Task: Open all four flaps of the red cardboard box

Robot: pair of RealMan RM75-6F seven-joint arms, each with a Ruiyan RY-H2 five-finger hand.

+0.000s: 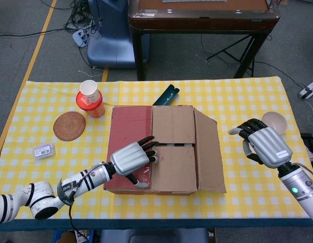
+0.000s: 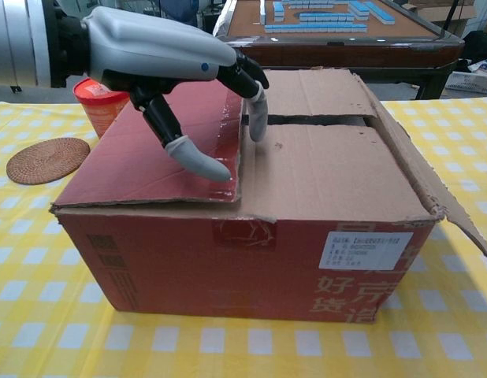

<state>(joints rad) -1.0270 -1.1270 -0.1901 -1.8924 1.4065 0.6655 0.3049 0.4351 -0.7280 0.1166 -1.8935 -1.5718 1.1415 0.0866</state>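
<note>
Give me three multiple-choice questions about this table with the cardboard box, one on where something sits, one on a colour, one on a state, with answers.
1. Where is the woven coaster?
A. Left of the box
B. On the box
C. Beside the bowl

2. What colour is the tablecloth?
A. Blue and white
B. Yellow and white
C. Plain green

3. What is the right hand doing?
A. Gripping a flap
B. Holding the paper cup
C. Holding nothing

Answers: 1 A, it lies on the cloth left of the red cardboard box. 2 B, yellow and white checks. 3 C, it is beside the box, fingers apart.
</note>
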